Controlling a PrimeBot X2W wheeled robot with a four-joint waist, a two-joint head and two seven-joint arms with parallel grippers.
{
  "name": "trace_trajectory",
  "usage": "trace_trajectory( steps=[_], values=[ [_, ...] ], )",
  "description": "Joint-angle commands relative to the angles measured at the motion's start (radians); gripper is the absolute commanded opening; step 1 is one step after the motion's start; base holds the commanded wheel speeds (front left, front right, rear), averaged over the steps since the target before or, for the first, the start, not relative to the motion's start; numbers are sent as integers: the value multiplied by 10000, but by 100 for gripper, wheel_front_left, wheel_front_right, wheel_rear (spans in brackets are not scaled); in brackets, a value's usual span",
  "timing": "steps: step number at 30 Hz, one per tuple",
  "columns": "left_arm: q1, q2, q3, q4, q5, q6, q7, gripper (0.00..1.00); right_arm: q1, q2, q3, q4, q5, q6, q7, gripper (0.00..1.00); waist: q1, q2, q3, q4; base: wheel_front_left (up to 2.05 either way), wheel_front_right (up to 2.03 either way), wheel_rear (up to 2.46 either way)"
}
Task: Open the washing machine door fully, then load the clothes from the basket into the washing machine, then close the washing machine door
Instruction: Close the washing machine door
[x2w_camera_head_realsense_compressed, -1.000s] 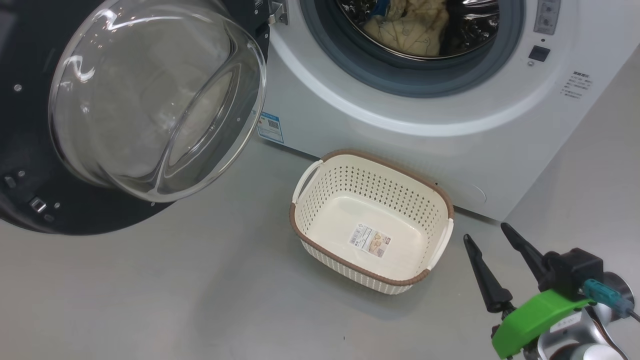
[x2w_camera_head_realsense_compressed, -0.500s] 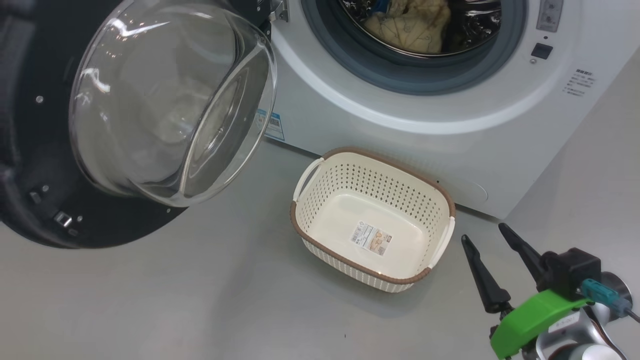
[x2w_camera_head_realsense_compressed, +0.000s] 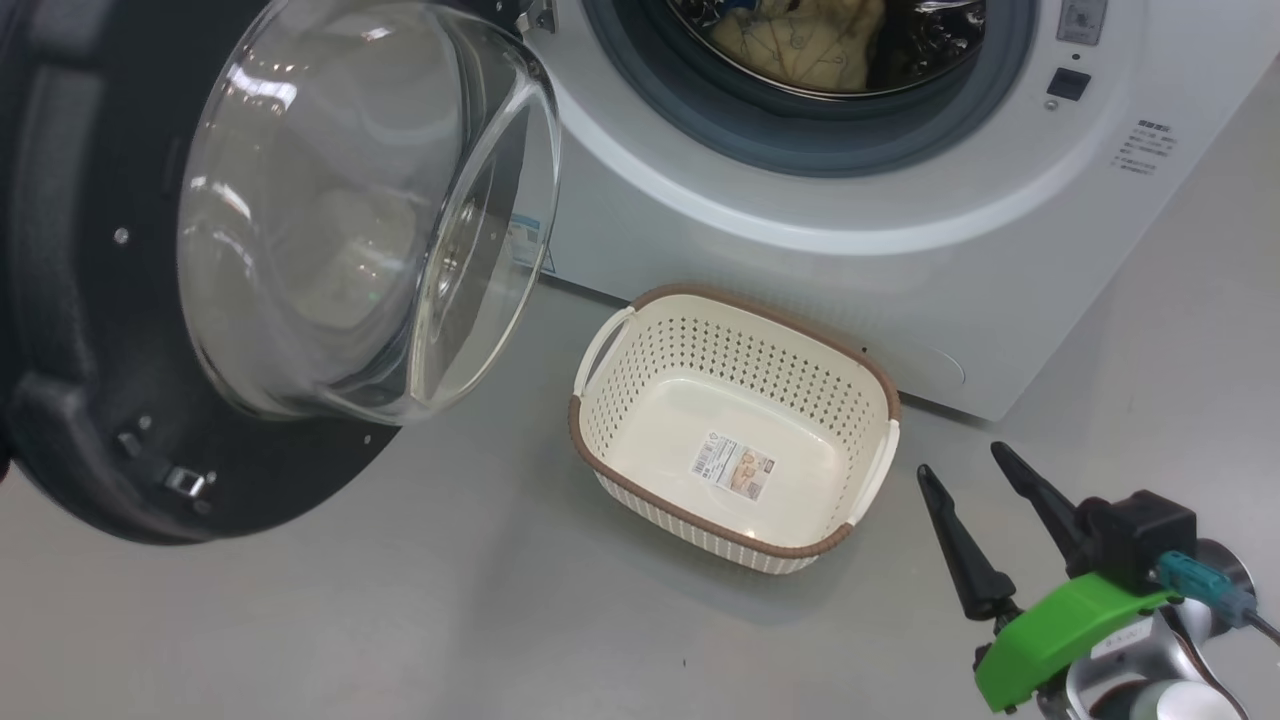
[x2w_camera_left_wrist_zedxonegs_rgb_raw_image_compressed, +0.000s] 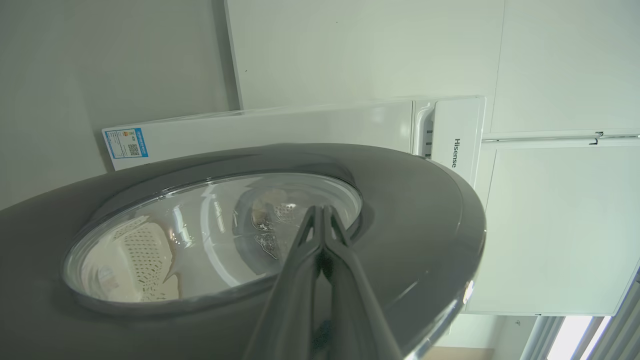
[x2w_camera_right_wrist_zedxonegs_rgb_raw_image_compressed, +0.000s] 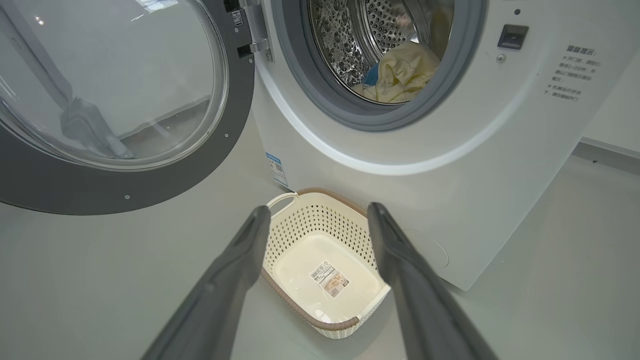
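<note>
**Door stage.** The washing machine door (x2w_camera_head_realsense_compressed: 70, 330) stands swung open, left of the washing machine (x2w_camera_head_realsense_compressed: 800, 240). The clothes (x2w_camera_head_realsense_compressed: 800, 50) lie in the drum, and the basket (x2w_camera_head_realsense_compressed: 740, 350) sits empty on the floor. The left pincer (x2w_camera_left_wrist_zedxonegs_rgb_raw_image_compressed: 320, 215), fingers pressed together and holding nothing, lies along the door's outer face. The right pincer (x2w_camera_head_realsense_compressed: 960, 458) hangs wide apart and empty beside the basket. The door is judged rigid and glossy-slick, best pushed on its black ring near the free edge, not on the glass bowl (x2w_camera_head_realsense_compressed: 370, 210).
</note>
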Motion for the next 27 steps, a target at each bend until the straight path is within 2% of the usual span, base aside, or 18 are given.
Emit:
trace_trajectory(
  steps=[1,14,27],
  values=[
    [-197,-18,-79,-612,-370,-124,322,0,-475,-144,178,-272,102,2,-90,100,0,0,10,-19,0,0,0],
    [749,-600,-520,-2842,-870,65,1614,0,-552,-144,186,-214,220,2,-81,100,0,0,14,-62,0,0,0],
    [1312,-1408,-944,-4451,-1115,56,1974,0,-694,-144,236,-134,349,2,-146,100,0,0,98,-439,0,0,0]
  ],
)
